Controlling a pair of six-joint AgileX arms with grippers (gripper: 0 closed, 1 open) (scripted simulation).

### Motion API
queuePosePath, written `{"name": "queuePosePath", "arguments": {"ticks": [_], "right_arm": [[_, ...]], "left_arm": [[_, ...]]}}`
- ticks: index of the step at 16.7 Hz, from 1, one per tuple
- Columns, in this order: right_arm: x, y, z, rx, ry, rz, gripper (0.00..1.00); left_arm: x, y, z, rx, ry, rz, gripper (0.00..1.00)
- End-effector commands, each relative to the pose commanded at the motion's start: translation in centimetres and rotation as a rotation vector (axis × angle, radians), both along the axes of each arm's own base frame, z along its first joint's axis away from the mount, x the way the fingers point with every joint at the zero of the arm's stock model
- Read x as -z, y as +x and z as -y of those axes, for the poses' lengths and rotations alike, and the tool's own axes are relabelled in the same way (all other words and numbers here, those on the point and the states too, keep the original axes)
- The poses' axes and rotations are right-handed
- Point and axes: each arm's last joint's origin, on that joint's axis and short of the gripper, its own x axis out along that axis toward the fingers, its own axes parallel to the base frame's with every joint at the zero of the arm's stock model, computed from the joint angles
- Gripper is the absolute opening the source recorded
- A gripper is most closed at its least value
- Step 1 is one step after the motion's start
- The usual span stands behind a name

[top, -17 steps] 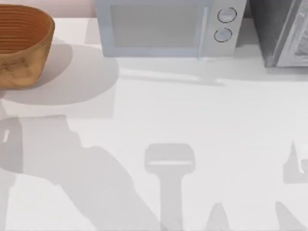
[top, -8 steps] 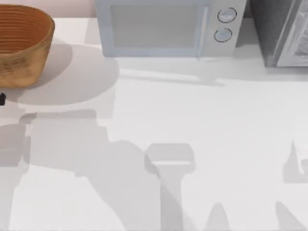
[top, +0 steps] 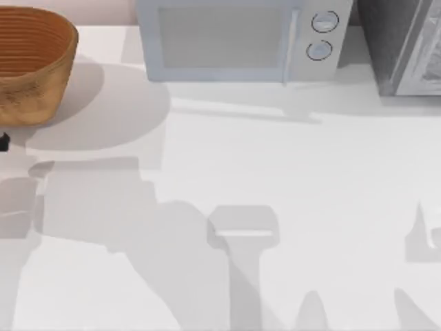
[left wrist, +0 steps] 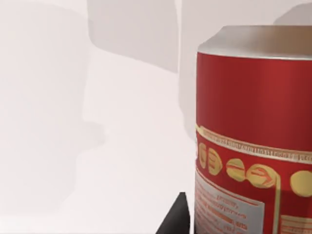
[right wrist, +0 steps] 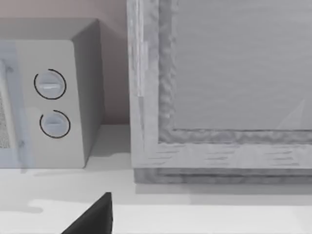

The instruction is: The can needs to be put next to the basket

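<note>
1. Can (left wrist: 253,136): seen close up in the left wrist view, upright, silver top, red body with a gold band of round marks and a pale label panel lower down. It stands against the white table (left wrist: 122,146). Whether it rests on the surface or is lifted cannot be told.
2. Left gripper: one dark fingertip (left wrist: 176,217) shows just beside the can's lower edge. How far the fingers are spread, and whether they have hold of the can, cannot be told. In the top view a small dark bit (top: 3,142) sits at the far left edge, just below the basket.
3. Basket (top: 31,65): tan wicker, ribbed orange inside, at the table's back left corner, cut by the frame edge.
4. Microwave (top: 238,38): pale, two round dials, along the back edge, right of the basket.
5. Grey framed cabinet (top: 406,45): back right corner.
6. Right arm: parked; its wrist view faces the microwave dials (right wrist: 51,105) and the cabinet, with one dark finger (right wrist: 92,217) at the lower edge.
</note>
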Motion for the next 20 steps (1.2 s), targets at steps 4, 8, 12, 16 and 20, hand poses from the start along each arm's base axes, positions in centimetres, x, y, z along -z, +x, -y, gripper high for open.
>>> {"name": "queuePosePath", "arguments": {"ticks": [4,8,12,16,20], "right_arm": [[0.00,0.00,0.00,0.000,0.000,0.000,1.00],[0.00,0.00,0.00,0.000,0.000,0.000,1.00],[0.00,0.00,0.00,0.000,0.000,0.000,1.00],[0.00,0.00,0.00,0.000,0.000,0.000,1.00],[0.00,0.00,0.00,0.000,0.000,0.000,1.00]], "left_arm": [[0.00,0.00,0.00,0.000,0.000,0.000,0.60],[0.00,0.00,0.00,0.000,0.000,0.000,0.90],[0.00,0.00,0.00,0.000,0.000,0.000,1.00],[0.00,0.00,0.00,0.000,0.000,0.000,1.00],[-0.18,-0.28,-0.22,0.004,0.011,-0.008,1.00]]}}
